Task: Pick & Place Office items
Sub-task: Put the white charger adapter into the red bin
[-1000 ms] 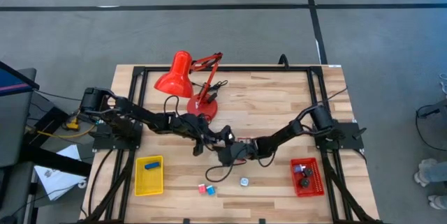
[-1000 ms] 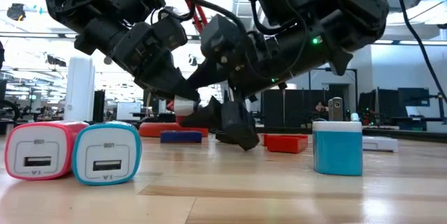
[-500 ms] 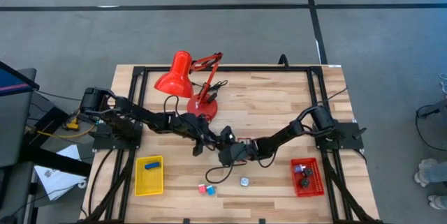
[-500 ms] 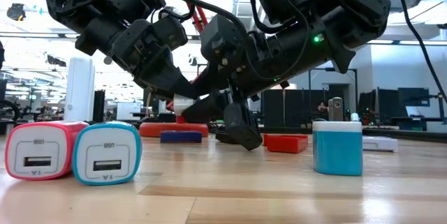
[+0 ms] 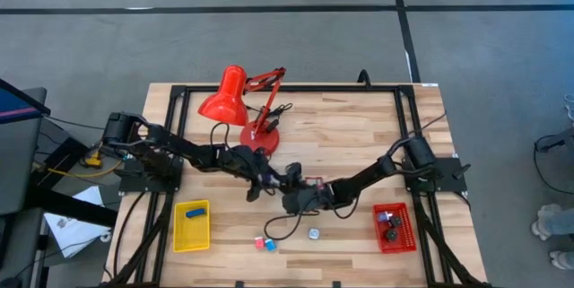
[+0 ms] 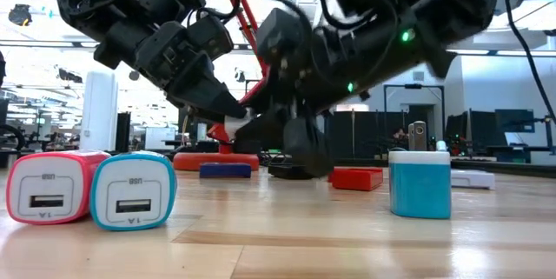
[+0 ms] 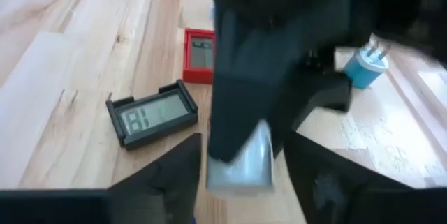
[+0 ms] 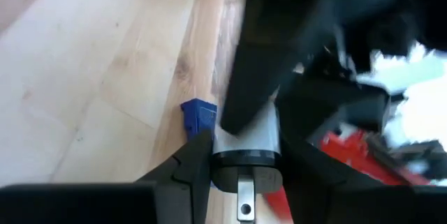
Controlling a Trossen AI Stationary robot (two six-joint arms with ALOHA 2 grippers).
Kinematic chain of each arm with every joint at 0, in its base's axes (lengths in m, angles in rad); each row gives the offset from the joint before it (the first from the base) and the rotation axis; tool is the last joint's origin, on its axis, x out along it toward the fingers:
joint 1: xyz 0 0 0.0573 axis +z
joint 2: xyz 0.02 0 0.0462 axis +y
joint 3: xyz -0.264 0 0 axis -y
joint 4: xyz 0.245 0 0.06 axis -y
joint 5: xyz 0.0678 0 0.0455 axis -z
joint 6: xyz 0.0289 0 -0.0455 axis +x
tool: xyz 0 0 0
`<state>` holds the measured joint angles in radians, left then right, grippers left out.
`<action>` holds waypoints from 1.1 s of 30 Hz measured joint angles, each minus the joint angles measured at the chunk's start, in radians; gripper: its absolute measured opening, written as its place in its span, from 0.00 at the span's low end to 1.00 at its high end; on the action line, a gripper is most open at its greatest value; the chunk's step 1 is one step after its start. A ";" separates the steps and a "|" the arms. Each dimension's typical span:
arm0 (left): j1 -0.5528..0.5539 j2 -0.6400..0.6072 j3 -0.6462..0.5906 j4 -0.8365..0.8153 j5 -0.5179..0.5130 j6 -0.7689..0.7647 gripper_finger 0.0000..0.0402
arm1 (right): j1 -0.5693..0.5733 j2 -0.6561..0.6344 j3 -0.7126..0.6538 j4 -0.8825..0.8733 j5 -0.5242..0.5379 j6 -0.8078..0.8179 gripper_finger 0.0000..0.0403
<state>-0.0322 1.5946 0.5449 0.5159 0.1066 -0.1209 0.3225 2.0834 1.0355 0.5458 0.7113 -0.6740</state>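
Between both arms, right pincer (image 8: 241,165) clamps a grey charger (image 8: 244,144); left pincer (image 7: 241,175) stands parted. Light, rigid, slick: grip flat sides.

The desk (image 6: 287,235) is pale wood planking with a smooth, faintly shiny finish. The pink charger (image 6: 48,188) and blue charger (image 6: 132,190) look like glossy plastic (white faces, coloured rims). The red lamp (image 5: 224,98) has a glossy shade. The fingers (image 7: 164,178) look matt black.
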 joint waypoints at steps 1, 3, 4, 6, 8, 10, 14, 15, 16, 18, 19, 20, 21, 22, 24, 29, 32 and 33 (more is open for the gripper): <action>0.000 -0.003 0.000 -0.003 0.000 0.015 0.54 | 0.004 -0.018 0.000 -0.038 0.000 0.050 0.33; 0.000 -0.004 0.000 0.000 -0.001 0.045 0.62 | 0.012 -0.064 0.000 -0.150 0.000 0.184 0.36; 0.000 -0.005 0.000 0.000 -0.001 0.057 0.66 | 0.016 -0.090 0.000 -0.221 -0.004 0.264 0.37; 0.000 -0.021 -0.001 -0.004 -0.001 0.078 0.72 | 0.025 -0.153 0.000 -0.371 -0.032 0.436 0.37; 0.000 -0.027 0.000 0.006 -0.002 0.088 0.77 | 0.034 -0.224 0.000 -0.526 -0.092 0.616 0.34; 0.000 -0.038 -0.004 0.001 -0.002 0.088 0.81 | 0.044 -0.300 0.001 -0.686 -0.176 0.798 0.31; -0.002 -0.039 -0.003 0.013 -0.002 0.088 0.86 | 0.066 -0.460 0.002 -0.982 -0.403 1.196 0.31; -0.002 -0.039 -0.003 0.021 -0.003 0.088 0.87 | 0.076 -0.496 0.002 -1.050 -0.446 1.290 0.31; -0.002 -0.039 -0.003 0.026 -0.003 0.088 0.87 | 0.089 -0.527 0.001 -1.105 -0.478 1.367 0.31; -0.002 -0.039 -0.003 0.028 -0.003 0.088 0.88 | 0.124 -0.576 0.002 -1.205 -0.524 1.497 0.31; -0.002 -0.039 -0.003 0.038 -0.003 0.088 0.88 | 0.143 -0.597 0.002 -1.261 -0.544 1.561 0.31; -0.002 -0.039 -0.003 0.048 -0.003 0.088 0.88 | 0.162 -0.613 0.001 -1.305 -0.567 1.634 0.31; -0.002 -0.039 -0.003 0.052 -0.003 0.088 0.88 | 0.183 -0.628 0.002 -1.345 -0.588 1.713 0.31; -0.002 -0.039 -0.003 0.052 -0.003 0.088 0.88 | 0.205 -0.641 0.001 -1.389 -0.610 1.786 0.31; -0.002 -0.039 -0.003 0.052 -0.004 0.088 0.88 | 0.253 -0.657 0.001 -1.448 -0.657 1.927 0.31; -0.002 -0.039 -0.003 0.053 -0.004 0.090 0.88 | 0.383 -0.668 0.001 -1.533 -0.741 2.219 0.31; -0.002 -0.038 -0.003 0.051 -0.004 0.090 0.88 | 0.461 -0.663 0.001 -1.548 -0.791 2.393 0.31; -0.002 -0.038 -0.003 0.052 -0.005 0.090 0.88 | 0.489 -0.662 0.001 -1.553 -0.800 2.455 0.31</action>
<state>-0.0338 1.5562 0.5423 0.5681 0.1020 -0.0307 0.8114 1.4219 1.0367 -1.0074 -0.0885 1.7810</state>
